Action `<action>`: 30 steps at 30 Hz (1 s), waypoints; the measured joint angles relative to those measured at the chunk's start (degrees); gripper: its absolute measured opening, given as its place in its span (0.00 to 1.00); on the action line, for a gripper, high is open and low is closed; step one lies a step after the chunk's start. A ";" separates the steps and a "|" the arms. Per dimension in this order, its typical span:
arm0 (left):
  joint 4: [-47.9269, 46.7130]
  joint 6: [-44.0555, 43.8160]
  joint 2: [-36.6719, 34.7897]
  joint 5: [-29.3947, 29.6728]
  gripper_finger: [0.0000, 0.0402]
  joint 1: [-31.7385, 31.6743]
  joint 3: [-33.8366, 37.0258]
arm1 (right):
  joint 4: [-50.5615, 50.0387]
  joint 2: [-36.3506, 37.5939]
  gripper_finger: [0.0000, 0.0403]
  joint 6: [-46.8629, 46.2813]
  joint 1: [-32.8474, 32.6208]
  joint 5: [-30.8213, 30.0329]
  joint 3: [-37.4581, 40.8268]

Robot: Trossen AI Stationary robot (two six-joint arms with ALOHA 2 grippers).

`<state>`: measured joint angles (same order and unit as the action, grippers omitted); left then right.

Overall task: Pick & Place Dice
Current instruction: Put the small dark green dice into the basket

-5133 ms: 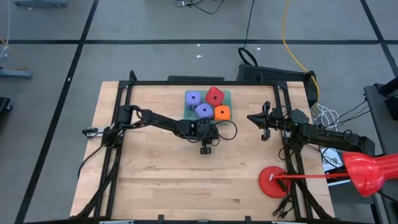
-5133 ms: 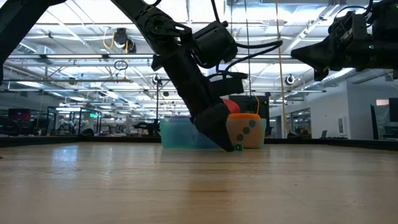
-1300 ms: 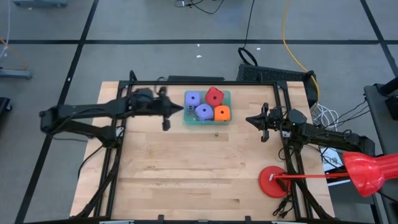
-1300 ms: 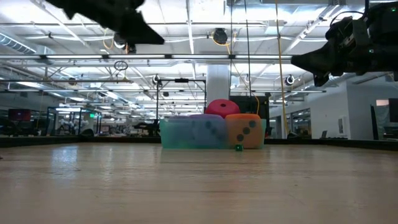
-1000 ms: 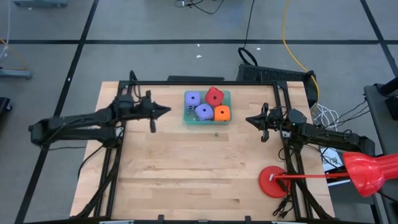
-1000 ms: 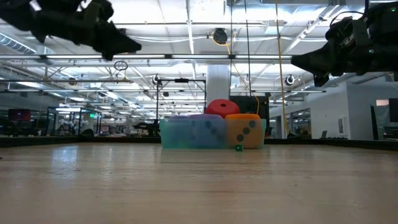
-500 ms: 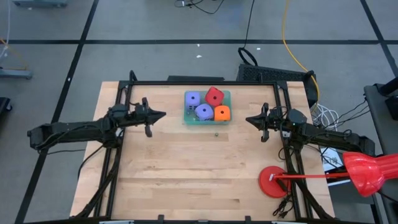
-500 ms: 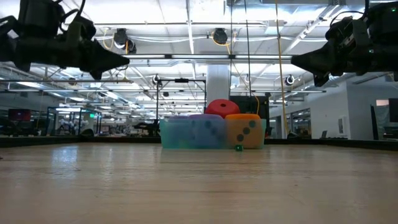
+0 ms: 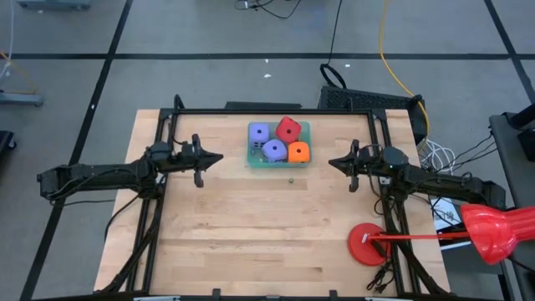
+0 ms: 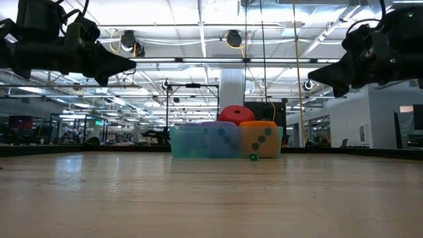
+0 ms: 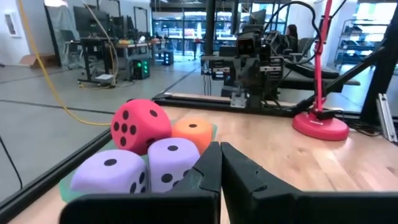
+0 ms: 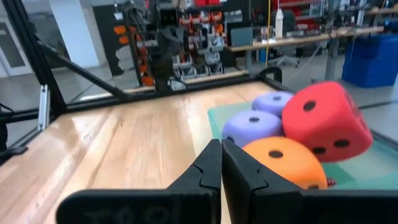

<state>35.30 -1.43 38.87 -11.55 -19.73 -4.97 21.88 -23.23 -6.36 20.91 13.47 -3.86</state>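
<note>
A green tray (image 9: pixel 304 128) at the far middle of the bench (image 9: pixel 251 234) held all four dice: red (image 9: pixel 289 129), orange (image 9: pixel 299 152) and two purple (image 9: pixel 260 132) (image 9: pixel 273 150). A tiny green thing (image 9: pixel 291 178), too small to identify, lay just in front. The left tool (image 9: pixel 219 156) and right tool (image 9: pixel 332 162) hovered either side, pointing inward, both closed and empty. No writing was legible.
</note>
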 joint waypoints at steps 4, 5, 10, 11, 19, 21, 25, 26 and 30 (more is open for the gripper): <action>-0.53 0.06 0.09 0.70 0.01 0.00 0.00 | 0.30 -3.80 0.01 -1.31 -0.48 -0.25 -0.01; -0.67 0.09 0.11 1.39 0.01 0.00 0.00 | 0.78 -5.14 0.01 -1.41 -1.20 -0.87 -0.15; -0.67 -0.02 0.11 3.06 0.03 0.00 0.00 | 0.60 -13.81 0.01 0.87 -8.40 -9.21 -3.92; -0.67 -0.03 0.11 3.06 0.04 0.00 0.00 | 1.09 -15.98 0.02 1.78 -10.30 -10.57 -5.36; -0.62 -0.11 0.11 3.14 0.03 0.00 0.00 | -2.53 -36.33 0.14 8.64 -21.25 -28.74 -18.42; -0.62 -0.13 0.11 3.17 0.01 0.00 0.00 | -4.52 -41.53 0.19 8.67 -22.24 -31.52 -21.79; -0.64 -0.19 0.11 3.17 0.02 0.00 0.00 | -5.97 -51.18 0.28 11.43 -24.08 -31.46 -26.97; -0.66 -0.24 0.11 3.17 0.04 0.00 0.00 | -6.01 -53.35 0.30 11.99 -24.59 -31.35 -28.00; -0.78 -0.27 0.11 3.17 0.06 0.00 0.00 | -8.79 -60.54 0.36 9.66 -24.29 -23.97 -32.89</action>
<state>34.52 -1.70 38.98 -8.38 -19.73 -4.97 13.09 -83.77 3.30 -3.39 -10.49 -36.76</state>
